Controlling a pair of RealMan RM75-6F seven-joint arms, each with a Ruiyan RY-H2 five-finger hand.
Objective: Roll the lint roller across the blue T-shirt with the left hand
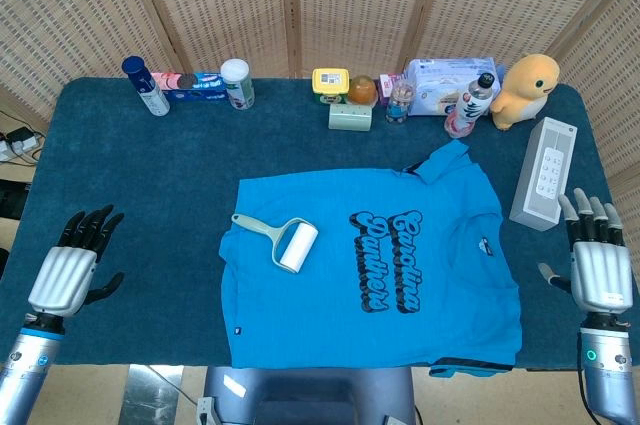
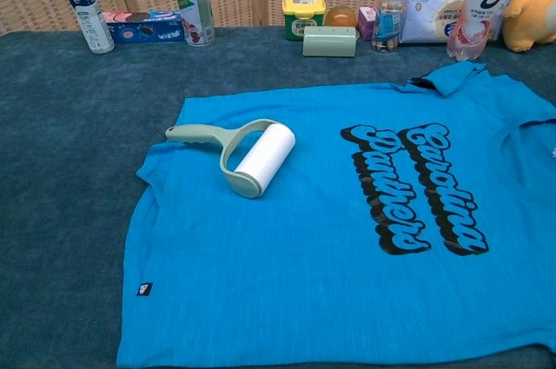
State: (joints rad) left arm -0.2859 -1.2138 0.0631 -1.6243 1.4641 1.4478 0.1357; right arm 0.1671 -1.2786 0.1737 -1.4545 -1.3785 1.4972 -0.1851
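Bare table (image 1: 150,205) between left hand (image 1: 70,270), lint roller (image 1: 285,240).

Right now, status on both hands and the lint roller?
Left hand and right hand open, holding nothing, at the table's near corners. Lint roller lies untouched on blue T-shirt. Nothing between left hand and roller handle.

Matt blue cloth T-shirt (image 2: 304,256), smooth plastic lint roller (image 2: 248,154) (white paper roll)
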